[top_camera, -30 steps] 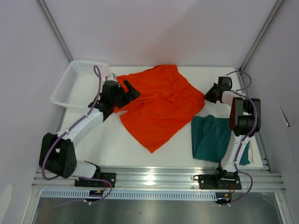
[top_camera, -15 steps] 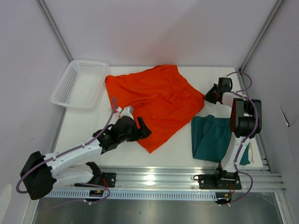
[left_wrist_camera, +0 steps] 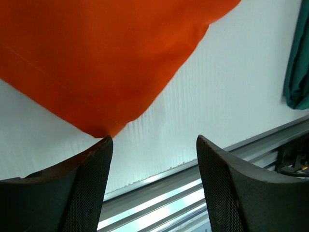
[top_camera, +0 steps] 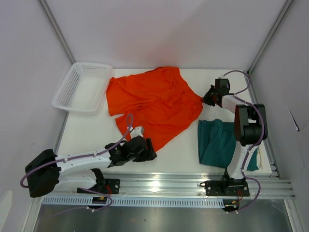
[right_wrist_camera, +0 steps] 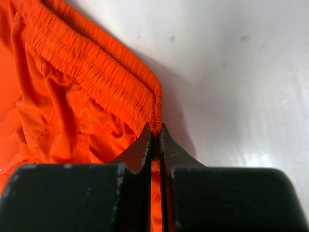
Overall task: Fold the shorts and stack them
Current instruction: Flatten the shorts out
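White table [top_camera: 96,130] under pale walls, and the orange shorts [top_camera: 154,104] lie spread across its middle, rumpled, one leg pointing toward the near rail. Right gripper [top_camera: 206,99] is pressed together on the elastic waistband [right_wrist_camera: 96,67], pinching its very end at the garment's right-hand corner. Left gripper [top_camera: 149,151] sits low at the near side, jaws spread with nothing between them. The hem corner [left_wrist_camera: 104,128] lies just beyond one fingertip, touching or nearly so, hard to call. Teal shorts [top_camera: 217,142] wait bunched at the right by the right arm, apart from the orange pair, and the basket [top_camera: 82,87] is off at the far left.

The step looks like taking that hem corner to start the fold. To do it well, slide forward until cloth sits between both fingers. Bite every layer at that corner, not just the edge. Then lift in time with the right side so the fabric is taut rather than dragging.
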`<state>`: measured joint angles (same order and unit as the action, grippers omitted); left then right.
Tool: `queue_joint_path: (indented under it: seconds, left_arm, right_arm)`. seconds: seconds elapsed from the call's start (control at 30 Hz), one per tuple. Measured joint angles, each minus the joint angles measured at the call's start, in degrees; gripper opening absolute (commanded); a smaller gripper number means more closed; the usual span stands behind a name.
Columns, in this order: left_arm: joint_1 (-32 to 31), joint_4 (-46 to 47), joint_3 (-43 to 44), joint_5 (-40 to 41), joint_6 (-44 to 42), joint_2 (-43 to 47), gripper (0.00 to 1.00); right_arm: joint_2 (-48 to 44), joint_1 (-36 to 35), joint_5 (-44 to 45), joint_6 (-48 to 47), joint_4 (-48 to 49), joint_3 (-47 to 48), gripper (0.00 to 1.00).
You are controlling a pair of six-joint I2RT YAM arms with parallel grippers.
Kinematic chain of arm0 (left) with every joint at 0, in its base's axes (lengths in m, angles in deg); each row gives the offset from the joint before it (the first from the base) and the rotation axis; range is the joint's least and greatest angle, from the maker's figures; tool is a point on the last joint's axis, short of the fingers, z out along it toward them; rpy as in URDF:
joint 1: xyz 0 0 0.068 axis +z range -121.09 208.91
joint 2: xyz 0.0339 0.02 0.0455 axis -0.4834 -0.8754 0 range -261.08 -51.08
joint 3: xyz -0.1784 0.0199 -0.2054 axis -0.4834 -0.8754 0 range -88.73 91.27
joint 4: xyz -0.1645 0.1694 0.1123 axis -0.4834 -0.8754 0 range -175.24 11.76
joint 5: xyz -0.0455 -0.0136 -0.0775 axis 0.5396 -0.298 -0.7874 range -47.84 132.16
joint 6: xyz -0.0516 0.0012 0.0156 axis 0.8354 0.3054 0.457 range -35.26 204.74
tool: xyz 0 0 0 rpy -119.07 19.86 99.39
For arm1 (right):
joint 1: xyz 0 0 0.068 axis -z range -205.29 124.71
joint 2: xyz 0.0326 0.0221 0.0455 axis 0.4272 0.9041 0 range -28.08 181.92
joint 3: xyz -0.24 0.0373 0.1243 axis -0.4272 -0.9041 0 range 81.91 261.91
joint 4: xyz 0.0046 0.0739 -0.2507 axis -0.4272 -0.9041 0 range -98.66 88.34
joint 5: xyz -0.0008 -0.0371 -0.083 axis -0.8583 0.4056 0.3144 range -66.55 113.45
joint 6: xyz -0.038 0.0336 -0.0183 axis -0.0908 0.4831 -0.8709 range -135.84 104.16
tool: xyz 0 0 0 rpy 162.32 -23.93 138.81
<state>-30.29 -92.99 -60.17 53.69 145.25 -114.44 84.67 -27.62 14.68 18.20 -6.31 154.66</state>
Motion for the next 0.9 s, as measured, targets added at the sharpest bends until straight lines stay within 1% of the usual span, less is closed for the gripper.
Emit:
queue_joint_path:
  seconds: [0.13, 0.3, 0.5, 0.57, 0.63, 0.67, 0.9]
  left_arm:
    - [-1.84, -1.31, 0.09, 1.05, 0.09, -2.19, 0.68]
    - [-2.73, -4.74, 0.42, 2.47, 1.33, -4.87, 0.64]
    - [-2.95, -5.62, -0.33, 3.65, 4.76, -3.32, 0.64]
    - [-2.95, -6.25, -1.68, 4.15, 6.62, -0.98, 0.62]
    - [-2.99, -7.37, -3.43, 4.98, 8.94, 2.75, 0.59]
    - [-3.02, -8.17, -4.28, 5.25, 10.27, 5.07, 0.59]
    - [-3.10, -13.90, -8.37, 7.85, 21.33, 21.79, 0.63]
  right_arm:
    - [-2.03, -2.40, 1.07, 0.52, -0.85, -0.94, 0.00]
    - [-4.39, -3.63, 2.19, 1.55, -0.87, -3.43, 0.00]
    - [-6.01, -4.11, 3.74, 2.45, -1.05, -5.18, 0.00]
    - [-6.58, -4.09, 4.26, 2.62, -1.05, -5.62, 0.00]
    - [-7.23, -4.09, 4.83, 2.93, -0.81, -6.40, 0.00]
    - [-7.56, -4.09, 5.05, 3.15, -0.79, -6.88, 0.00]
    - [-10.69, -4.09, 6.64, 4.94, -0.22, -10.38, 0.00]
